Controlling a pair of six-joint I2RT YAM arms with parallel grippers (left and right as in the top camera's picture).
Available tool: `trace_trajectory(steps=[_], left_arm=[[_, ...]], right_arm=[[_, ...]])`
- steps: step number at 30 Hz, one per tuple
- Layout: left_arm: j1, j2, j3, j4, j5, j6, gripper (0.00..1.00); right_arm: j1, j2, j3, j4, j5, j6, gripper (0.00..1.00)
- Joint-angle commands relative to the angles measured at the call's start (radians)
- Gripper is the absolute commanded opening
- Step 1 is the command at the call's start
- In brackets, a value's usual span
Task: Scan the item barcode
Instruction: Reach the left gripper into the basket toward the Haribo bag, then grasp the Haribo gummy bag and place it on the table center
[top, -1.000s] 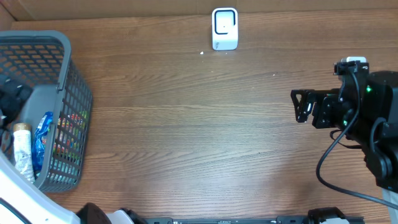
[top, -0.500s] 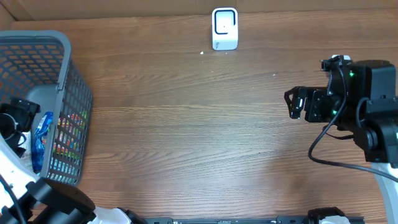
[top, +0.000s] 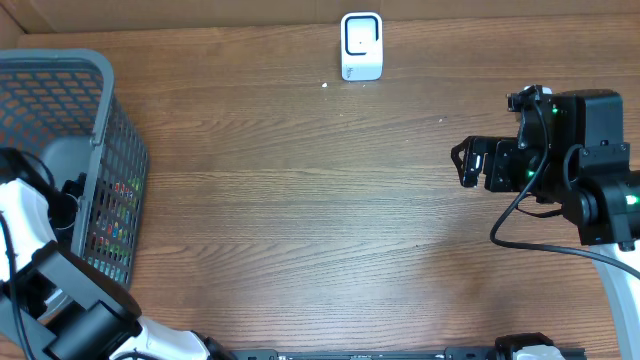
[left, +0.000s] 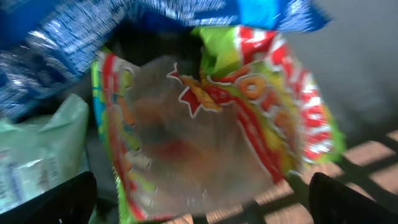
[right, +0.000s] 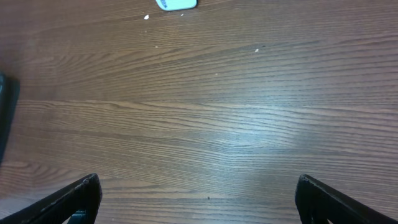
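Down inside the basket at 9 o'clock, right under my left gripper, lies the snack bag: thin crinkly film, green-red-yellow print, clear window. I judge it light, floppy and slick, with crushable contents. Best pinch is a flat seam edge, not the puffy middle. Left jaws are wide, holding nothing. Blue foil pack overlaps at 11 o'clock, pale green pouch at 9. Basket is grey plastic mesh. Table is wood-grain, white scanner at 12. Right gripper at 3, wide, empty.

Wood-grain table fills the frame. The right gripper's black fingertips stand wide apart at the bottom corners. White scanner at top edge.
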Motion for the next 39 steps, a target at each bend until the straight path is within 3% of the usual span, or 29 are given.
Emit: trace_trajectory(steps=[1, 5, 7, 9, 12, 17, 20, 26, 32, 39], left_arm=[[-0.017, 0.049, -0.011, 0.017, -0.047, -0.025, 0.87], [-0.019, 0.061, -0.011, 0.028, -0.048, -0.028, 0.27], [-0.019, 0.061, -0.008, 0.027, -0.047, -0.029, 0.12], [-0.019, 0.060, -0.003, 0.022, -0.047, -0.029, 0.04], [-0.019, 0.060, 0.025, -0.012, -0.040, -0.028, 0.04], [-0.020, 0.060, 0.232, -0.223, -0.021, -0.028, 0.04], [-0.021, 0.059, 0.463, -0.390, -0.013, -0.026, 0.04], [-0.042, 0.025, 0.800, -0.569, -0.014, 0.027, 0.04], [-0.111, -0.063, 1.018, -0.624, -0.014, 0.041, 0.04], [-0.303, -0.199, 1.047, -0.620, -0.013, 0.080, 0.04]], right_arm=[[0.003, -0.003, 0.024, 0.002, -0.010, -0.002, 1.00], [0.003, -0.003, 0.024, 0.002, -0.010, -0.002, 1.00], [0.003, -0.003, 0.024, 0.002, -0.010, -0.002, 1.00], [0.003, -0.003, 0.024, 0.002, -0.010, -0.002, 1.00], [0.003, -0.003, 0.024, 0.003, -0.010, -0.002, 1.00], [0.003, -0.003, 0.024, 0.003, -0.010, -0.001, 1.00], [0.003, -0.003, 0.024, 0.002, -0.015, -0.001, 1.00], [0.003, -0.002, 0.024, 0.009, -0.032, -0.001, 1.00], [0.003, -0.002, 0.024, 0.010, -0.032, -0.001, 1.00], [0.003, -0.001, 0.024, 0.010, -0.031, -0.001, 1.00]])
